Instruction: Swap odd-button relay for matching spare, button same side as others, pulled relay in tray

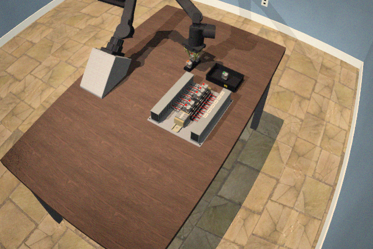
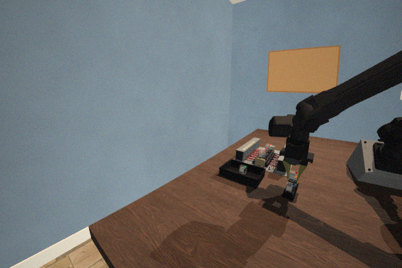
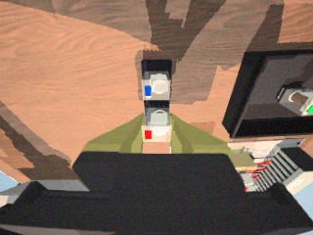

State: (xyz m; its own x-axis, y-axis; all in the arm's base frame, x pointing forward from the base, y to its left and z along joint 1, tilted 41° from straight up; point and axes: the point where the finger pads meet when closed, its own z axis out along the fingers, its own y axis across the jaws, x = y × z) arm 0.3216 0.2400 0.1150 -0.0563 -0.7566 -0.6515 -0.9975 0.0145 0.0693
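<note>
My gripper [image 3: 156, 117] is shut on a grey relay with a red test button [image 3: 157, 124] and holds it just above the small black spare holder [image 2: 288, 192] on the table. A second spare with a blue button [image 3: 157, 87] stands in that holder, just beyond the held relay. The held relay also shows in the top view [image 1: 191, 58] and the exterior view [image 2: 293, 176]. The black tray [image 1: 224, 76] holds a relay with a green button [image 1: 224, 74], lying on its side in the wrist view [image 3: 295, 99]. The relay row [image 1: 197, 95] on the grey panel [image 1: 190, 106] shows red buttons.
Two tall grey wire ducts [image 1: 172, 97] [image 1: 210, 119] flank the relay row on the panel. A tan block [image 1: 179, 119] sits at the row's near end. The arm's pale wedge base [image 1: 104, 71] stands at the table's left. The tray lies right of my gripper.
</note>
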